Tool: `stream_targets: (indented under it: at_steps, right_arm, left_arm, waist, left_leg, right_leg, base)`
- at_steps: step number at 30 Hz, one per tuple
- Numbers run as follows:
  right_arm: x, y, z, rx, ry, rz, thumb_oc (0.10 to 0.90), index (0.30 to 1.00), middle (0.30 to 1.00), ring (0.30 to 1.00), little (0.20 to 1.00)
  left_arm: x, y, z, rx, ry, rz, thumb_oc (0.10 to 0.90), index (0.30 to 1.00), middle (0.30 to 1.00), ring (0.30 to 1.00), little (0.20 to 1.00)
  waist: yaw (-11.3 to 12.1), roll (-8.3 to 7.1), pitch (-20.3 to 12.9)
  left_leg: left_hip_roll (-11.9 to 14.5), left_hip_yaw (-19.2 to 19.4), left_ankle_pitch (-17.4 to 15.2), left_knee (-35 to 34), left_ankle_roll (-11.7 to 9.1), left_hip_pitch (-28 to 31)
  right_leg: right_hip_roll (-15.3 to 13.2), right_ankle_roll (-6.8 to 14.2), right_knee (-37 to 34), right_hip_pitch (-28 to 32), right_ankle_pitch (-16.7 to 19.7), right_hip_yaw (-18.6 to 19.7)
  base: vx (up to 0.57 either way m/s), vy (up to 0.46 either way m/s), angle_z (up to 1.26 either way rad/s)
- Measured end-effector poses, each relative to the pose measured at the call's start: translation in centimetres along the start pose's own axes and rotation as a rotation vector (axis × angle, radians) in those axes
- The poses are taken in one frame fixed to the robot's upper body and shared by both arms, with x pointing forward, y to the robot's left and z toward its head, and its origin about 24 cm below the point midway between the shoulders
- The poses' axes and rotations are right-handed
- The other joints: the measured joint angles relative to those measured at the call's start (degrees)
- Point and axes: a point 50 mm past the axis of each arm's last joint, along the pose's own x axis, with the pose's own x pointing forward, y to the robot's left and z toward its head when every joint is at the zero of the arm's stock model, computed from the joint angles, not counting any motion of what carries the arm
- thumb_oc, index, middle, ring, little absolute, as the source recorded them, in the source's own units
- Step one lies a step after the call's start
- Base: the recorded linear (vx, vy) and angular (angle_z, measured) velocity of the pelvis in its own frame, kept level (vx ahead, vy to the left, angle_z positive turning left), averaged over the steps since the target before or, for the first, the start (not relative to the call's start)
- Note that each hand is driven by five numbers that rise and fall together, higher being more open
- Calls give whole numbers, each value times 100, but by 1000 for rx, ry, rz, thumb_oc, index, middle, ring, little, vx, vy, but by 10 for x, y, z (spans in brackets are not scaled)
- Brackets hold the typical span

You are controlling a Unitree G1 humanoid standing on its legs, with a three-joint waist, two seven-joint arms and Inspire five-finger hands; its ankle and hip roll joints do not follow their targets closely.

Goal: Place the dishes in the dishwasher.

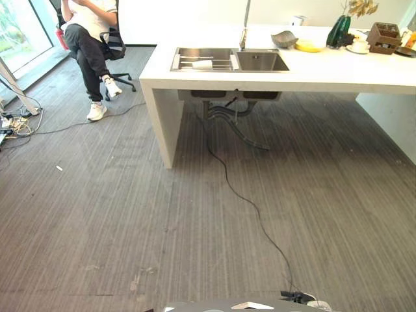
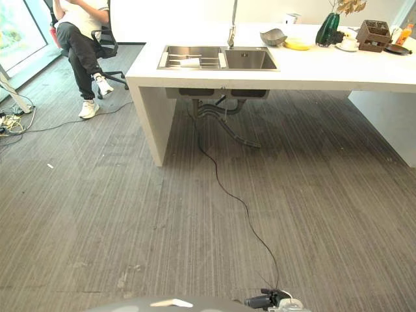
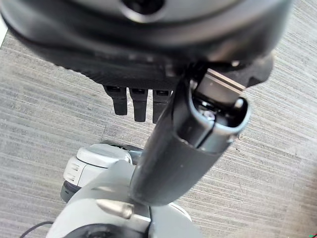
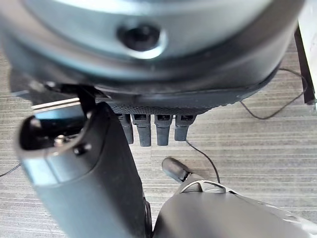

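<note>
Grey ribbed carpet [image 1: 130, 221] covers the floor from the nearest edge to the far wall, marked with faint scuffs. Both robot hands hang low over this carpet, each seen in its own wrist view: the left hand [image 3: 138, 101] has its fingers straight and relaxed, holding nothing, and the right hand [image 4: 156, 129] likewise has straight fingers, apart from the thumb, and is empty. Farther off, right of centre, stands a long white counter [image 1: 325, 71] on a thick white side panel, with grey drain pipes [image 1: 227, 117] hanging beneath it. Set into the counter's left part is a steel double sink [image 1: 231, 60]; a white cylinder [image 1: 203, 64] lies on the rack in its left basin, and a tall tap [image 1: 245, 29] rises behind it. Along the far right of the counter sit a grey bowl [image 1: 284, 39], a yellow dish [image 1: 307, 46], a dark green vase [image 1: 338, 31], a white cup on a saucer [image 1: 359, 47] and a brown wooden holder [image 1: 383, 38]. At far left a person [image 1: 88, 32] sits on a black office chair [image 1: 117, 45] beside a bright window [image 1: 19, 29], with loose cables [image 1: 16, 123] on the floor nearby.
</note>
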Motion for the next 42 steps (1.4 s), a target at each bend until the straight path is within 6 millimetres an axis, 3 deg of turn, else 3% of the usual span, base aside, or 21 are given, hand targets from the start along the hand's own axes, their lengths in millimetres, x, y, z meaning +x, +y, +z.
stream_targets:
  at_steps: [7, 9, 10, 11, 13, 14, 18, 20, 21, 23, 26, 27, 28, 30, 32, 35, 36, 37, 39, 40, 42]
  right_arm:
    - [0, -6, 18, -8, -36, -18, 800, 900, 900, 900, 900]
    - [-1, -12, 21, -7, -34, -36, 800, 900, 900, 900, 900]
    - [-1, -13, 23, 2, -42, -38, 800, 900, 900, 900, 900]
    - [-1, -12, 28, 19, -66, -35, 800, 900, 900, 900, 900]
    - [-1, -11, 31, 24, -81, -31, 800, 900, 900, 900, 900]
    - [-1, -7, 42, 21, -118, -20, 800, 900, 900, 900, 900]
    - [-1, -2, 45, 29, -137, -8, 800, 900, 900, 900, 900]
    - [-1, 1, 52, 62, -168, -3, 800, 900, 900, 900, 900]
    - [-1, 1, 53, 69, -171, -2, 800, 900, 900, 900, 900]
    - [-2, 0, 54, 96, -176, -6, 800, 900, 900, 900, 900]
    - [-1, 1, 44, 98, -142, -2, 800, 900, 900, 900, 900]
    - [0, 0, 40, 99, -127, -6, 800, 900, 900, 900, 900]
    - [0, -4, 36, 97, -113, -19, 800, 900, 900, 900, 900]
    - [0, -7, 26, 101, -79, -29, 800, 900, 900, 900, 900]
    - [0, -9, 31, 70, -81, -40, 800, 900, 900, 900, 900]
    - [-2, -19, 33, 48, -97, -66, 800, 900, 900, 900, 900]
    - [-2, -18, 30, 52, -91, -68, 800, 900, 900, 900, 900]
    - [-1, -19, 24, 56, -73, -71, 800, 900, 900, 900, 900]
    - [-2, -20, 11, 56, -25, -76, 800, 900, 900, 900, 900]
    - [-2, -24, 5, 61, 8, -94, 800, 900, 900, 900, 900]
    - [-2, -26, 2, 62, 31, -110, 800, 900, 900, 900, 900]
  left_arm:
    - [2, -25, 42, 173, -129, -52, 800, 900, 900, 900, 900]
    - [1, -38, 56, 204, -165, -81, 800, 900, 900, 900, 900]
    - [1, -41, 63, 196, -188, -89, 800, 900, 900, 900, 900]
    - [0, -41, 68, 208, -207, -88, 800, 900, 900, 900, 900]
    - [-1, -42, 72, 198, -225, -89, 800, 900, 900, 900, 900]
    - [-1, -42, 73, 189, -227, -88, 800, 900, 900, 900, 900]
    - [-2, -45, 79, 161, -257, -102, 800, 900, 900, 900, 900]
    - [-4, -46, 85, 159, -283, -103, 800, 900, 900, 900, 900]
    - [-4, -46, 86, 159, -285, -101, 800, 900, 900, 900, 900]
    - [-3, -39, 79, 151, -268, -82, 800, 900, 900, 900, 900]
    - [-4, -23, 72, 161, -257, -46, 800, 900, 900, 900, 900]
    - [-4, -23, 73, 161, -261, -43, 800, 900, 900, 900, 900]
    - [-4, -26, 72, 161, -264, -54, 800, 900, 900, 900, 900]
    - [-5, -32, 76, 171, -281, -73, 800, 900, 900, 900, 900]
    - [-6, -35, 78, 173, -292, -82, 800, 900, 900, 900, 900]
    - [-6, -38, 78, 185, -295, -88, 800, 900, 900, 900, 900]
    - [-8, -37, 84, 192, -315, -83, 800, 900, 900, 900, 900]
    - [-10, -38, 93, 202, -352, -85, 800, 900, 900, 900, 900]
    - [-15, -38, 102, 202, -404, -94, 800, 900, 900, 900, 900]
    - [-19, -42, 112, 214, -444, -109, 800, 900, 900, 900, 900]
    - [-24, -43, 122, 220, -485, -115, 800, 900, 900, 900, 900]
  waist:
    - [98, 111, 160]
    - [90, 255, 247]
    - [88, 266, 290]
    - [53, 191, 364]
    - [54, 117, 391]
    - [-7, 110, 457]
    - [-86, 15, 627]
    - [-120, -29, 787]
    - [-121, -32, 829]
    - [-105, -93, 870]
    - [-95, -249, 678]
    - [-68, -234, 617]
    - [-103, -51, 515]
    - [-212, 85, 340]
    - [-175, 106, 192]
    - [-233, 191, 11]
    - [-207, 143, -21]
    - [-204, 92, 22]
    - [25, -7, 44]
    - [-14, -91, 156]
    - [5, -145, 258]
  left_leg:
    - [-198, -9, 1, -143, 169, 130]
    - [-183, -37, 62, -183, 344, 234]
    - [-242, -143, -5, -137, 422, 277]
    - [-314, -202, 13, -72, 452, 276]
    - [-409, -366, -63, -84, 697, 390]
    - [-376, -490, -47, -20, 711, 398]
    - [-397, -745, -62, -44, 618, 453]
    - [-397, -877, -250, 104, 623, 455]
    - [-408, -880, -230, 87, 586, 502]
    - [-436, -874, -518, 22, 504, 776]
    - [-340, -1035, -765, -118, 284, 1204]
    - [-251, -1097, -821, -76, 191, 1272]
    - [53, -1218, -949, 15, 12, 1279]
    - [414, -1448, -1025, 298, -205, 1252]
    - [521, -1417, -968, 1071, -603, 1022]
    - [609, -1356, -798, 2518, -987, 428]
    - [564, -1243, -618, 3410, -1122, 15]
    - [593, -1049, -18, 4604, -1076, -602]
    - [502, -1139, 1882, 6238, -1089, -1637]
    - [565, -1032, 1174, 6709, -990, -2087]
    - [578, -961, 479, 6079, -930, -2624]
  right_leg:
    - [-310, 193, 626, -220, -147, 35]
    - [-657, 291, 1853, -623, -535, 39]
    - [-852, 425, 2524, -839, -504, 244]
    - [-1162, 394, 3376, -1123, -654, 366]
    - [-1244, 634, 3624, -1383, -653, 762]
    - [-1111, 643, 3500, -1526, -656, 1234]
    - [-1023, 883, 1820, -1587, -473, 1216]
    - [-997, 1158, 311, -1569, -49, 903]
    - [-1005, 1160, 298, -1627, 4, 854]
    - [-1140, 1168, 219, -1696, 132, 99]
    - [-995, 1006, 632, -1502, 113, -416]
    - [-875, 541, 555, -1438, 442, -353]
    - [-647, 417, 591, -1309, 522, -339]
    - [-312, -176, 662, -1081, 457, -282]
    - [-127, -314, 615, -888, 326, -311]
    - [132, -445, 551, -671, 52, -236]
    - [162, -576, 612, -623, -215, -183]
    - [214, -674, 612, -520, -414, -67]
    - [171, -596, 447, -196, -441, 32]
    - [146, -525, 389, -66, -468, 37]
    - [27, -587, 338, 128, -637, 64]
  base:
    - [-3, 204, 1]
    - [24, 183, 26]
    - [87, 195, 39]
    - [91, 55, 30]
    - [114, -10, 19]
    - [160, -100, 25]
    - [222, -107, 34]
    - [287, -73, 36]
    - [359, -92, 17]
    - [230, -63, 0]
    - [285, -90, 22]
    - [443, -153, 51]
    - [334, -120, 74]
    - [335, -114, 82]
    - [315, -122, 15]
    - [368, -226, -17]
    - [227, -228, -12]
    - [214, -191, -43]
    - [155, -92, -49]
    - [330, 9, -36]
    - [379, 61, -34]
